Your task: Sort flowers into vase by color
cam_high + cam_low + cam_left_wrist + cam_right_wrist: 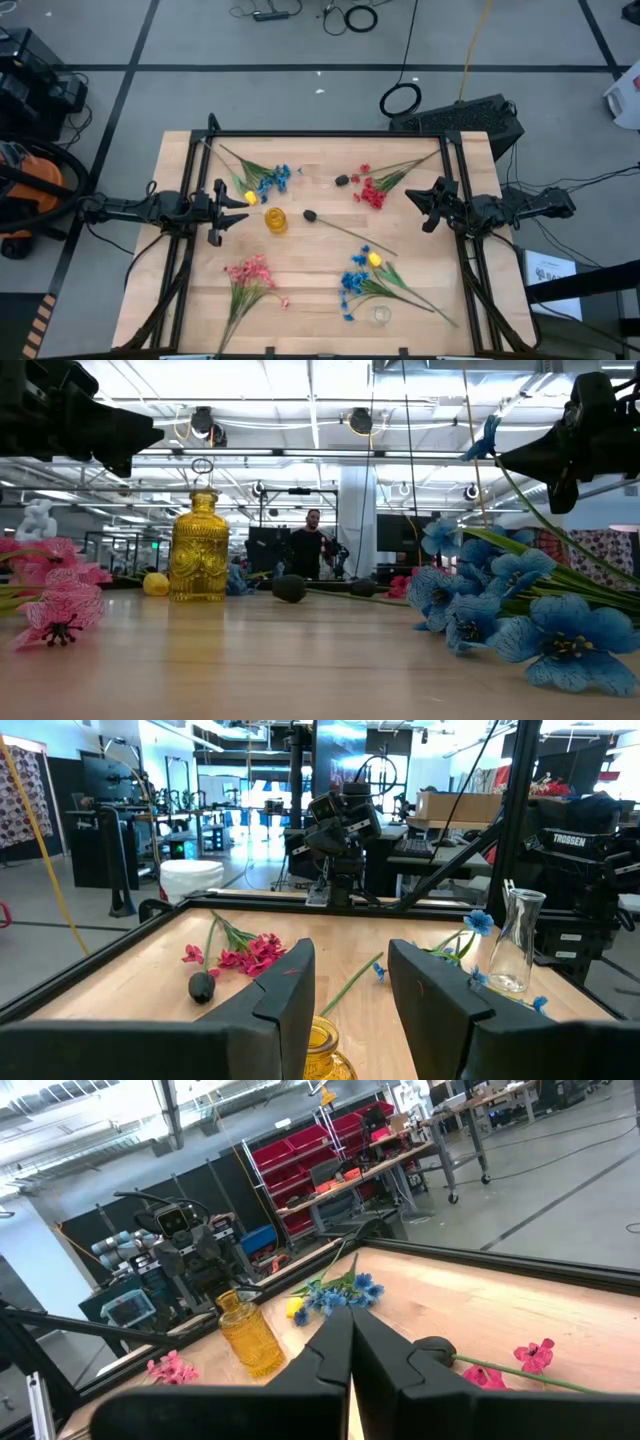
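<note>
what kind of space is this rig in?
Likely a robotics lab or workshop: red parts bins on shelving, another robot arm on a bench, exposed ceiling lights and ducts, and cables on the floor.

Robotics lab, red parts bins (300, 1175), workbenches (350, 1185)

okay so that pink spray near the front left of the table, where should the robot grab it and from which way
Grip the pink spray on its bare green stems just below the blossoms, coming straight down with the jaws across the stems. It lies flat on the table, blossoms toward the yellow vase, with clear wood either side. The left gripper sits nearest.
</note>
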